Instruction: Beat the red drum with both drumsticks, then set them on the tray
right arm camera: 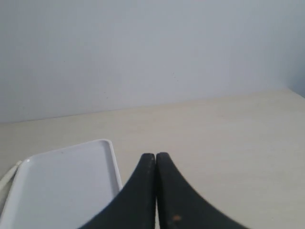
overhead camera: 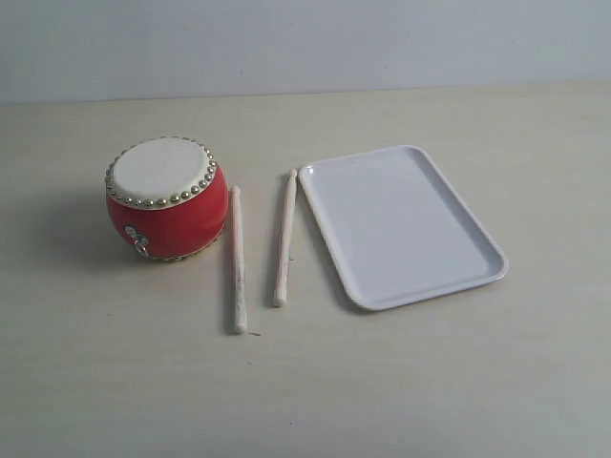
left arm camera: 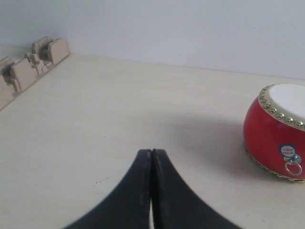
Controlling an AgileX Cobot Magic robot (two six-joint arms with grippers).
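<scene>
Between drum [overhead camera: 167,198] and tray [overhead camera: 401,229] lie drumsticks [overhead camera: 237,258] (untouched)

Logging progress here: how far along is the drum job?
Done: nothing visible. One drumstick lies beside the red drum, the other drumstick beside the bare tray, both on the table. In hand: nothing; left tool and right tool are shut, empty. Left: grasp sticks, beat drum, tray them.

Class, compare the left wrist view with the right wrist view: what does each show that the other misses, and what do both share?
Left wrist only: the red drum, beige blocks, the left gripper. Right wrist only: the tray, the tip of one drumstick, the right gripper. Both: pale table, plain wall, black jaws shut on nothing.
</scene>
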